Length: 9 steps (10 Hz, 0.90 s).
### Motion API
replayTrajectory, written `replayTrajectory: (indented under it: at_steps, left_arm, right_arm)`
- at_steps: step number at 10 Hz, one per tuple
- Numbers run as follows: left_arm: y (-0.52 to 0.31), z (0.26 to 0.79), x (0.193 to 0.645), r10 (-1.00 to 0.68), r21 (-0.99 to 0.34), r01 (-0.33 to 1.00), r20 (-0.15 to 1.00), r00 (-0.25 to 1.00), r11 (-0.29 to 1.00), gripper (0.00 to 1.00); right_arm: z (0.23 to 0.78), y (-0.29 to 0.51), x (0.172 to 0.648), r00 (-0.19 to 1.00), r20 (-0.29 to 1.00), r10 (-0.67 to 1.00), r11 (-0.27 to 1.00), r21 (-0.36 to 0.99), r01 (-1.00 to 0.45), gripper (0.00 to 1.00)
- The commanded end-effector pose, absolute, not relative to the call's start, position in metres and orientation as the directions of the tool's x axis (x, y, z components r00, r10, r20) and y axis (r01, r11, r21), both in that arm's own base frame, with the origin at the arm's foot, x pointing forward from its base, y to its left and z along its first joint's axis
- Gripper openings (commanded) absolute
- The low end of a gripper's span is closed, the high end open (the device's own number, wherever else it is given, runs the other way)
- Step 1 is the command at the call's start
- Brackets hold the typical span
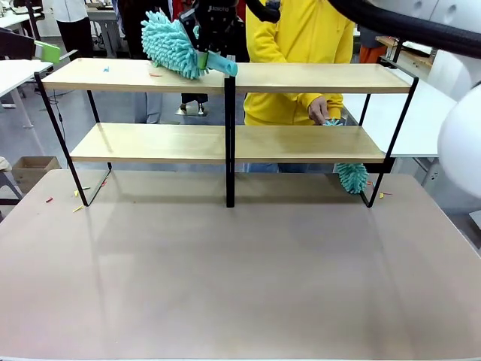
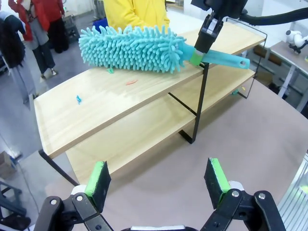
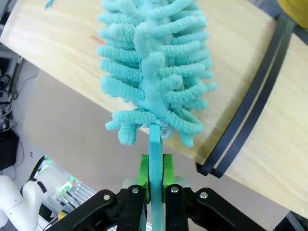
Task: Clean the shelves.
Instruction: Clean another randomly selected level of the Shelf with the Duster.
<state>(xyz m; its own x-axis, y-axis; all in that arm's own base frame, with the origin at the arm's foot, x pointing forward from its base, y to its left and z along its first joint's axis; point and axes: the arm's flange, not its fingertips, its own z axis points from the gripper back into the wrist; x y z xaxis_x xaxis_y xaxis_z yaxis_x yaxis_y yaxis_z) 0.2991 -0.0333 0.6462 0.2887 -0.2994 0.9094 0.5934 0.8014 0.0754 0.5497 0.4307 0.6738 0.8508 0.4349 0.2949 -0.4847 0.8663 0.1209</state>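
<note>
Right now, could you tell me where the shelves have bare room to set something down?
Both boards of the shelves are bare right of the centre post, also the lower left. Crowded: upper left, under the duster and scraps.

White lettering, apparently "ROBOTIQ", sits on the black body just above the right pincer (image 1: 201,54) clamped on the duster; it is too small to read with certainty. No other print is legible.
</note>
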Motion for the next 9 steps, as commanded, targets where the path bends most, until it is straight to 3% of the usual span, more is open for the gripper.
replayTrajectory:
  at_steps: [1, 4, 5, 8, 9]
  left_arm:
    - [-0.033, 0.645, 0.298, -0.307, 0.083, 0.596, 0.908, 0.284, 0.799, 1.0]
    - [-0.033, 0.645, 0.298, -0.307, 0.083, 0.596, 0.908, 0.284, 0.799, 1.0]
    - [-0.033, 0.645, 0.298, -0.307, 0.083, 0.596, 0.908, 0.284, 0.799, 1.0]
    - [-0.033, 0.645, 0.298, -0.307, 0.083, 0.596, 0.908, 0.284, 0.799, 1.0]
    - [-0.033, 0.645, 0.298, -0.307, 0.083, 0.596, 0.908, 0.284, 0.799, 1.0]
  right_arm:
    - [0.694, 0.449, 0.567, 0.828, 0.259, 0.496, 0.806, 0.218, -0.551, 0.12]
    - [0.694, 0.451, 0.565, 0.779, 0.228, 0.584, 0.701, 0.342, -0.626, 0.12]
    - [0.691, 0.451, 0.564, 0.728, 0.213, 0.652, 0.656, 0.322, -0.682, 0.12]
    - [0.709, 0.424, 0.56, 0.428, 0.165, 0.889, 0.305, 0.483, -0.821, 0.12]
    - [0.723, 0.403, 0.554, 0.331, 0.22, 0.917, 0.166, 0.545, -0.822, 0.12]
